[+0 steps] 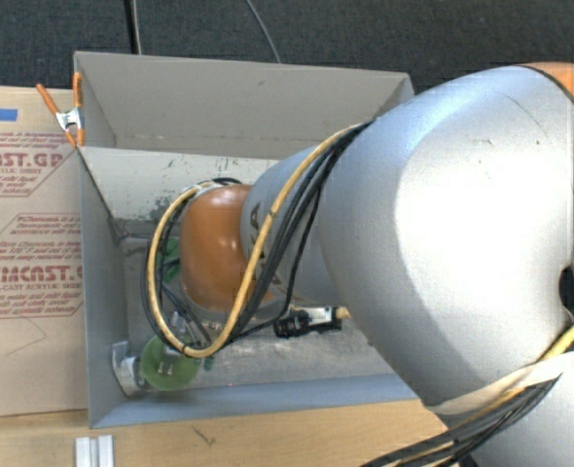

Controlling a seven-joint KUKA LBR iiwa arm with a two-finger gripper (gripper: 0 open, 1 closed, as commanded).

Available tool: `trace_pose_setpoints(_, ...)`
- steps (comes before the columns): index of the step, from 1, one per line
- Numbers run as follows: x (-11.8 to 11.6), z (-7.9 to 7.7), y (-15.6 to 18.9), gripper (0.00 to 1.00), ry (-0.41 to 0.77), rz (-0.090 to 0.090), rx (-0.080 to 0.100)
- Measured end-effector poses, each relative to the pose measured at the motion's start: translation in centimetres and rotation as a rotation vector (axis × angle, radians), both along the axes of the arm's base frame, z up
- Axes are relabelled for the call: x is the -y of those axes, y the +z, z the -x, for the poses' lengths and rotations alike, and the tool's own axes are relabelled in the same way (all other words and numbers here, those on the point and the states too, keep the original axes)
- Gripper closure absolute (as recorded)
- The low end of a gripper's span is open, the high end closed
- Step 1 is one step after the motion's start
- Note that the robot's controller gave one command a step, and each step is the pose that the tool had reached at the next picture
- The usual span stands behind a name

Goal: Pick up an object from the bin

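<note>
My gripper (184, 321) is low in the left part of the bin, and just a bit of its dark metal body shows under the wrist. A round green lid-like thing (166, 366) lies right below it in the bin's front left corner. A small clear and white piece (124, 366) rests against that thing's left side. Close to the gripper's right, a black pen-like thing with a yellow tip (310, 321) lies on the bin floor. A bit of something green (173, 252) peeks out on the left, by the wrist.
The arm with its orange cover and looped cables hides most of the bin floor. Bare grey floor shows along the front wall, right of the green lid. The bin's left and front walls stand close to the gripper.
</note>
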State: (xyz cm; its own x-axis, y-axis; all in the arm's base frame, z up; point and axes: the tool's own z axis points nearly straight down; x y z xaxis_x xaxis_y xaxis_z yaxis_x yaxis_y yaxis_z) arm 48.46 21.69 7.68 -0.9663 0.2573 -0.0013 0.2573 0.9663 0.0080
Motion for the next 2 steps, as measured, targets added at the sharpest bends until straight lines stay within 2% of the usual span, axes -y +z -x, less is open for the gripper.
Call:
trace_pose_setpoints(1, -1.3, -3.1, 10.5, 1.0, 0.008, 0.003, 0.006)
trace_pose_setpoints(2, -2.9, -2.7, 13.6, 1.0, -0.025, 0.005, 0.0)
